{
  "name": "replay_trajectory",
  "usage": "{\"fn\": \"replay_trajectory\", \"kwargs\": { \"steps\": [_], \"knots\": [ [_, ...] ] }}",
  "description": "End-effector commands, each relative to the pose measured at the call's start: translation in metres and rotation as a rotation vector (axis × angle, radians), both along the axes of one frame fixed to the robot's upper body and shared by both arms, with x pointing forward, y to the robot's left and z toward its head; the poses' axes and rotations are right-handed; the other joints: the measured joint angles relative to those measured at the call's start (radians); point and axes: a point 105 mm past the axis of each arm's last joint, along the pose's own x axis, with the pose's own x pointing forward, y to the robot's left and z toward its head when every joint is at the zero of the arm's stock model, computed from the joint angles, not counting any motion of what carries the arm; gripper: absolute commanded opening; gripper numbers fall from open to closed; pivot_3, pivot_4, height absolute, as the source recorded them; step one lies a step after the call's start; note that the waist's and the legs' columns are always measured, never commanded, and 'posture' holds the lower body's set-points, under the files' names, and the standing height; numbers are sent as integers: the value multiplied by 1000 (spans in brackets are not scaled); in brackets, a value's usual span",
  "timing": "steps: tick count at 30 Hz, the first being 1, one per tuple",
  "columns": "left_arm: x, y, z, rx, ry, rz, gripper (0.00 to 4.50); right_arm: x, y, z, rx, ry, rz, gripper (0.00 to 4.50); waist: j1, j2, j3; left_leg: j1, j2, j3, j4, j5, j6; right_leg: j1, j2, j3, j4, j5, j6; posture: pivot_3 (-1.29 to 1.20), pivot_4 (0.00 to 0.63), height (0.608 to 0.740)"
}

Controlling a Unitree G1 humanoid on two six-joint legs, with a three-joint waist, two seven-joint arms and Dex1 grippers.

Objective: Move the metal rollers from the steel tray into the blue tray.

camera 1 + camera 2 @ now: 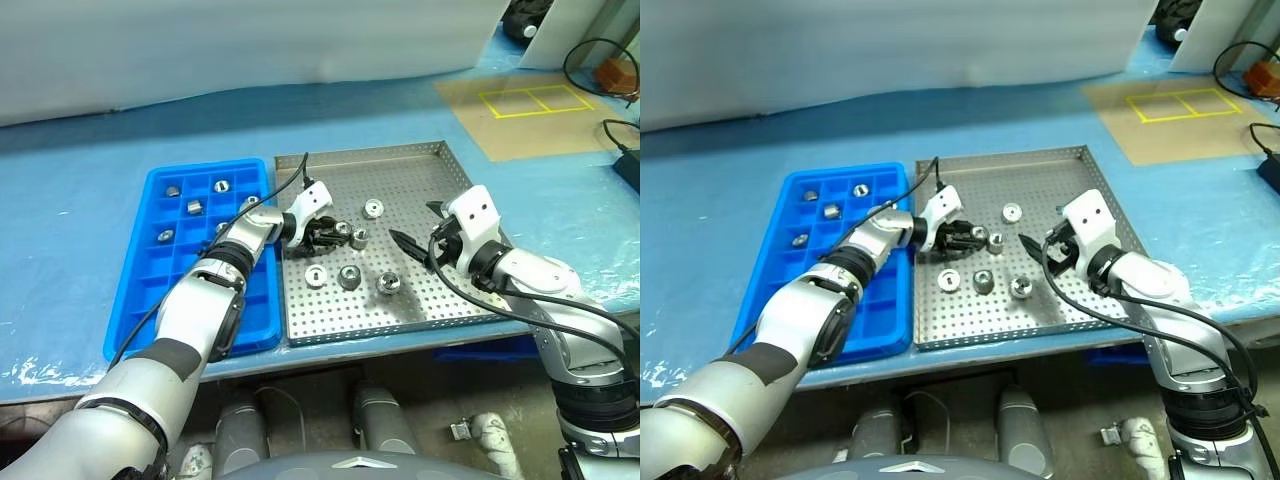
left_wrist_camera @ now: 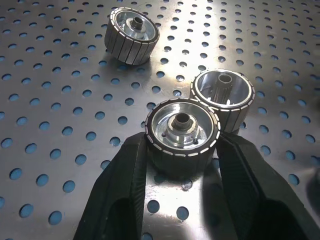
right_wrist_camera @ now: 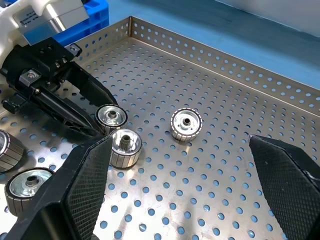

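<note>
With the left gripper (image 2: pixel 181 165) clamped on 1 roller (image 2: pixel 181 131) on the steel tray (image 1: pixel 400 160), its neighbour (image 2: pixel 225 97) touching at 2 o'clock could get knocked during lifting, while the right gripper (image 3: pixel 182 187) gapes empty.

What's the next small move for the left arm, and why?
Probably a short straight lift. The left gripper is shut on one roller that sits on the steel tray, and a second roller stands very close beside it. Rising before swinging toward the blue tray should avoid knocking that neighbour. The right gripper hangs open, apart.
</note>
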Motion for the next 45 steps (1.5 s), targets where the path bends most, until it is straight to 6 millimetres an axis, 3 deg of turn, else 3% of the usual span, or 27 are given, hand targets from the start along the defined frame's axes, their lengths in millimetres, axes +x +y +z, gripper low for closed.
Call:
{"fn": "replay_trajectory", "kwargs": {
  "steps": [1, 13, 17, 23, 32, 38, 45],
  "knots": [
    [-2, -1, -5, -34, 19, 17, 1866, 2, 3, 10, 0, -49, 14, 4500, -1, 0, 0, 0, 0, 0, 0, 0, 0, 0, 0, 0, 0, 0, 0, -618, 150, 740],
    [2, 7, 2, -68, 5, 35, 1866, 4, 13, 9, 21, -35, 65, 4500, -2, 0, 0, -3, 0, 0, 0, 0, 0, -3, 0, 0, 0, 0, 0, -588, 150, 740],
    [0, 8, -3, -58, 15, 32, 1866, 2, 24, -2, 29, 12, 124, 4500, -3, 0, 0, -3, 1, 0, -1, 0, 0, -4, 0, 0, 0, 1, -1, -590, 150, 740],
    [-2, 5, -4, -75, 22, 29, 1866, 10, 48, -16, 13, 55, 212, 4500, -5, 0, 0, -3, 1, 0, -1, 0, 0, -4, 0, 0, 0, 1, -1, -573, 150, 740],
    [-2, 9, -6, -82, 25, 40, 1866, 24, 68, -40, -15, 97, 264, 4500, -4, 0, 0, -4, 1, 0, -1, 0, 0, -4, 0, 0, 0, 4, -6, -548, 150, 740],
    [-3, 10, -4, -98, 24, 31, 1866, 45, 53, -59, -38, 111, 173, 4500, -5, 0, 0, -4, 1, 0, -1, 0, 0, -4, 0, 0, 0, 4, -6, -542, 150, 740],
    [-5, 14, -4, -104, 33, 14, 1866, 50, 50, -47, -5, 71, 170, 4500, -4, 0, 0, -4, 2, 0, -1, 0, 0, -4, 0, 0, 0, 4, -7, -525, 150, 740]
  ]
}}
